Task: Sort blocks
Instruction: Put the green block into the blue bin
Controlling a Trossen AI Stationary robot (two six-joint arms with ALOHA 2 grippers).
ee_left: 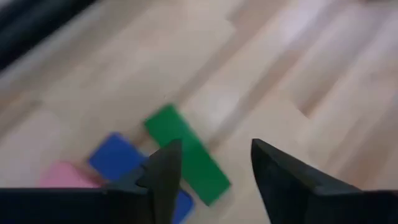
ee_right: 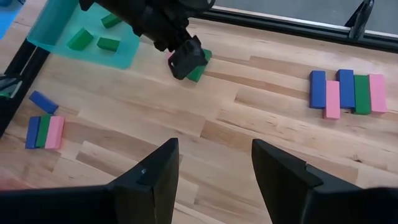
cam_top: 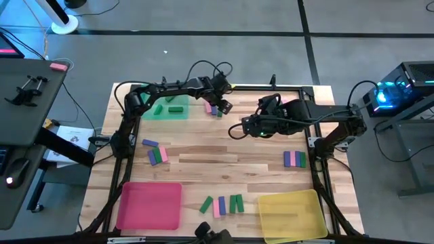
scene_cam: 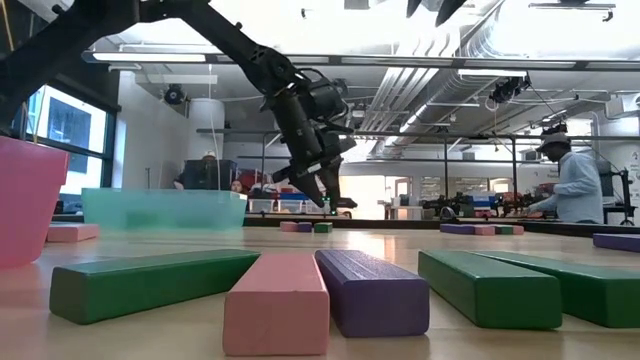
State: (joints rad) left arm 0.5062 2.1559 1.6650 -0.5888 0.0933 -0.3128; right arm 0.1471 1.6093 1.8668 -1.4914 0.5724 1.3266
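At the table's far middle lie a green block (ee_left: 186, 155), a blue block (ee_left: 115, 155) and a pink block (ee_left: 62, 174), side by side on the wood. My left gripper (ee_left: 214, 149) hangs open just above them (scene_cam: 325, 190), slanting down, touching nothing. The green block lies beyond and partly behind one finger. Higher up and to the right, my right gripper (ee_right: 214, 146) is open with nothing in it (cam_top: 237, 129). The green tray (cam_top: 166, 107) at the far left holds three green blocks.
A pink tray (cam_top: 149, 205) stands at the near left and a yellow tray (cam_top: 291, 213) at the near right. Other block groups lie at the left (cam_top: 154, 152), the right (cam_top: 293, 159) and the near middle (cam_top: 222, 203). Bare wood lies in the centre.
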